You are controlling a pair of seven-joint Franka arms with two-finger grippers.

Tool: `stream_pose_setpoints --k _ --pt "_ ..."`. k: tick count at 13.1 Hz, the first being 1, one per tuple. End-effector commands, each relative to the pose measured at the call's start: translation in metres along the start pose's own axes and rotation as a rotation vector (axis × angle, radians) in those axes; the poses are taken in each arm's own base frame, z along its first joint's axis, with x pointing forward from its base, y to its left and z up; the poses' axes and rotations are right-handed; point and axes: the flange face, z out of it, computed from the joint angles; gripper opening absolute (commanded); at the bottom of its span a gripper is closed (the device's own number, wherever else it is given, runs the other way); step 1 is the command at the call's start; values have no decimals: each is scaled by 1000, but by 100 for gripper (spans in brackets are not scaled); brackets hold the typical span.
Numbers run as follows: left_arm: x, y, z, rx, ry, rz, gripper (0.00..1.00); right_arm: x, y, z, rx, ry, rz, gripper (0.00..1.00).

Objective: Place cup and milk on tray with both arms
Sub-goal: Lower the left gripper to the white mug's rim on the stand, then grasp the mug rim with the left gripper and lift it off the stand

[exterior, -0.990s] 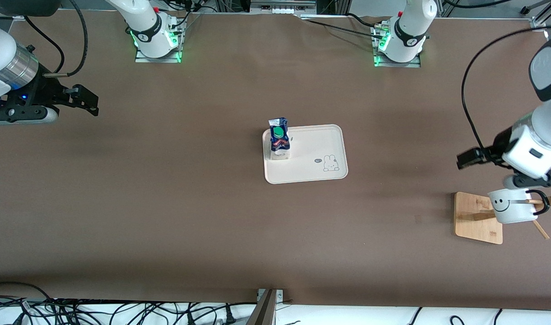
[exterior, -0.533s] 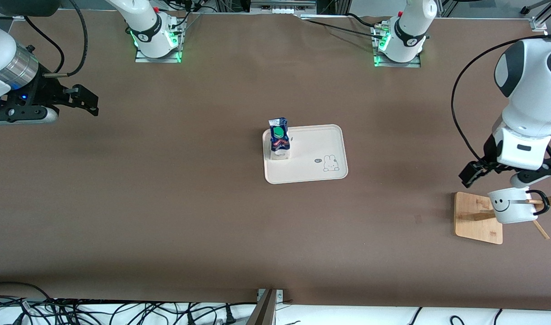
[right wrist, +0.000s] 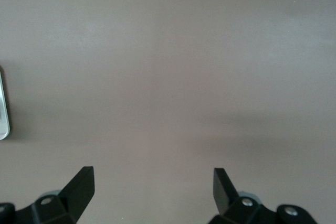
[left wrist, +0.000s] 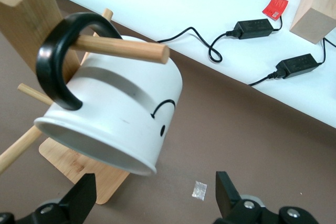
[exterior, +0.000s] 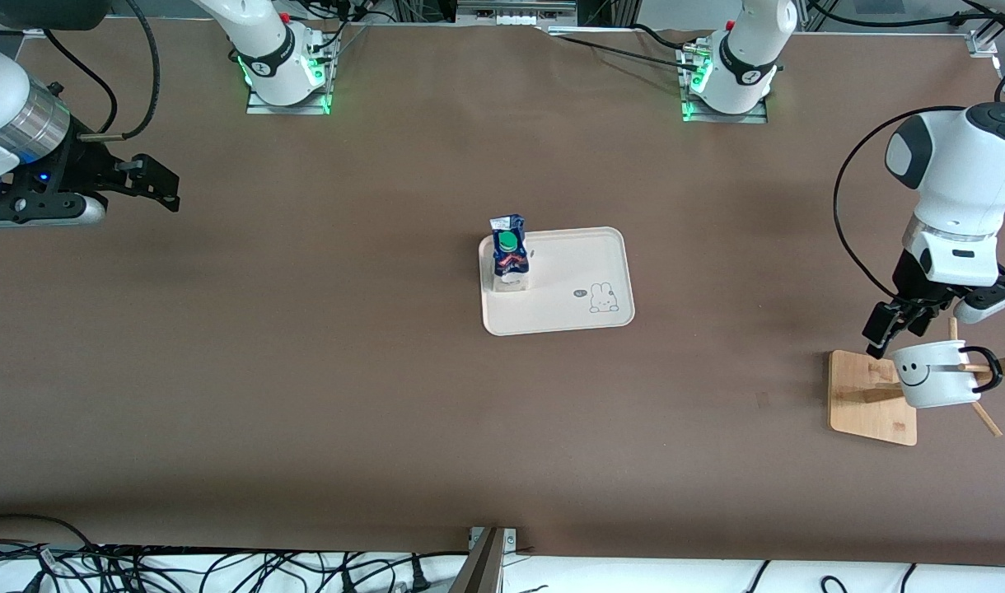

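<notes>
Hanging by its black loop handle on a wooden peg: white smiley-face cup (exterior: 934, 375), mouth tilted downward, body clear of the table, held off by the wooden mug rack (exterior: 871, 398) at the left arm's end of the table. Nothing gripping it yet. Peg (left wrist: 121, 50) passing straight through the handle loop (left wrist: 59, 60) in the left wrist view, its free tip poking out past the loop.

Standing upright on the cream Rabbit tray (exterior: 585, 272): dark-blue milk carton (exterior: 509, 257) with green cap, at the tray end toward the right arm. Milk half of the task judged done. Rest of the tray bare apart from the bunny print, room for the cup beside the carton.

Step in hand, as judged: approach to the cup. Left gripper (exterior: 898, 321) just beside the cup rim and over the rack base, jaws spread wide, nothing between them; cup wall filling the space just ahead of the fingers (left wrist: 81, 198) in the wrist view.

Right gripper (exterior: 144, 183) over bare table at the right arm's end, well apart from tray and cup, jaws wide, empty, waiting.

Next move, as judged: bracketing the cup wall or rim, closing, then sliding the handle along the peg and off its free tip before any carry. Pulling crosswise likely to drag or tip the rack. Afterwards, carrying to the open part of the tray, clear of the carton.
</notes>
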Motion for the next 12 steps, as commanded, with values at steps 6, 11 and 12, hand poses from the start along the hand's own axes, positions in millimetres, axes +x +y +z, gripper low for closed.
stream_pose_setpoints --k 6,11,12 --pt "26 6 14 -19 36 -6 12 2 1 -4 -8 -1 2 100" --pt "25 13 10 -20 33 1 0 2 1 -4 -8 -1 2 100" --pt "29 15 8 -22 39 5 0 2 0 -4 -8 0 1 100"
